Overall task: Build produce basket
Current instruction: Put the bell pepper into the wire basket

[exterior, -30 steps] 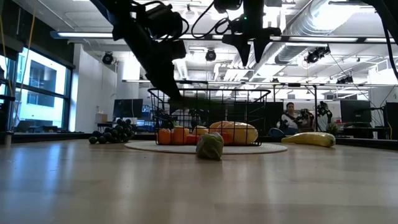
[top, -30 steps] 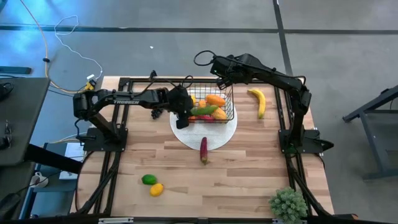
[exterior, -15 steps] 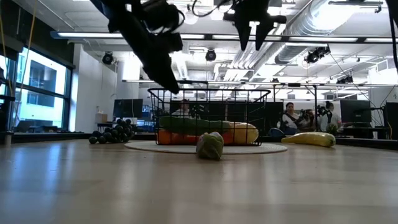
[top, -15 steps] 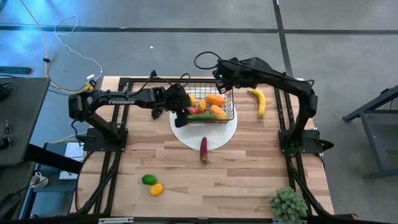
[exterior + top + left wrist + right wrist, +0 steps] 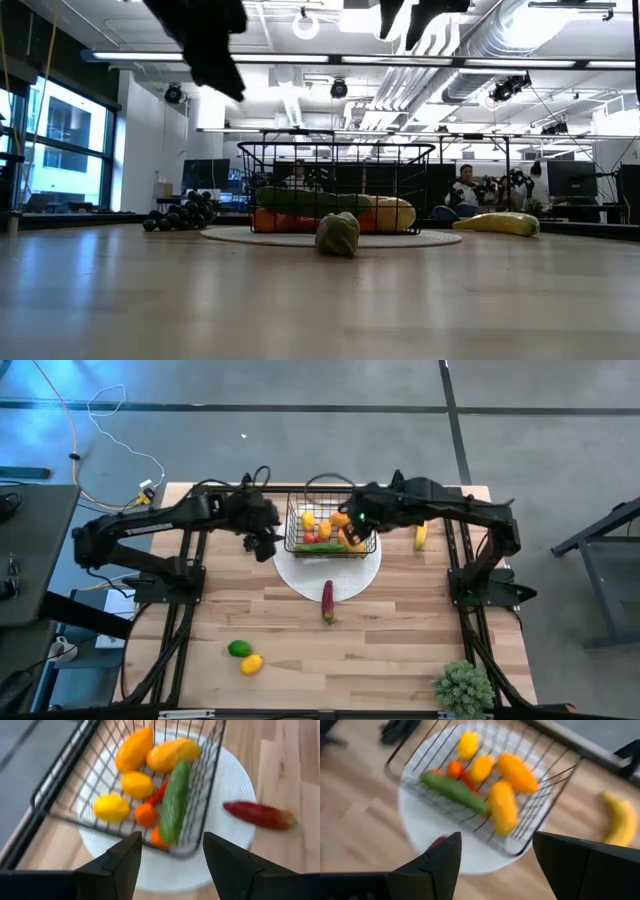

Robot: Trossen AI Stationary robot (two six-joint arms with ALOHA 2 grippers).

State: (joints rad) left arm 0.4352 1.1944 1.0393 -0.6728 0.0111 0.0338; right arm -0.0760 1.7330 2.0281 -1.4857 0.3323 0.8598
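Basket (image 5: 328, 530) of black wire mesh sits on the flat white round disc (image 5: 330, 575) mid-bench, already holding a long green cucumber (image 5: 174, 802) the left hand (image 5: 262, 540) has dropped since a second ago. Left hand has drawn back toward the dark grapes with fingers apart and empty. Right hand (image 5: 352, 526), also apart and empty, has moved over the basket's right edge, with the yellow banana (image 5: 420, 537) beyond it

The whole counter (image 5: 400, 630) is seen straight down from the high view, while the low view is set at counter height, looking level across it into the room behind. Both wrist views are aimed close down at the basket (image 5: 60, 785) from opposite sides, so basket and white disc (image 5: 427, 827) are shared by all four.
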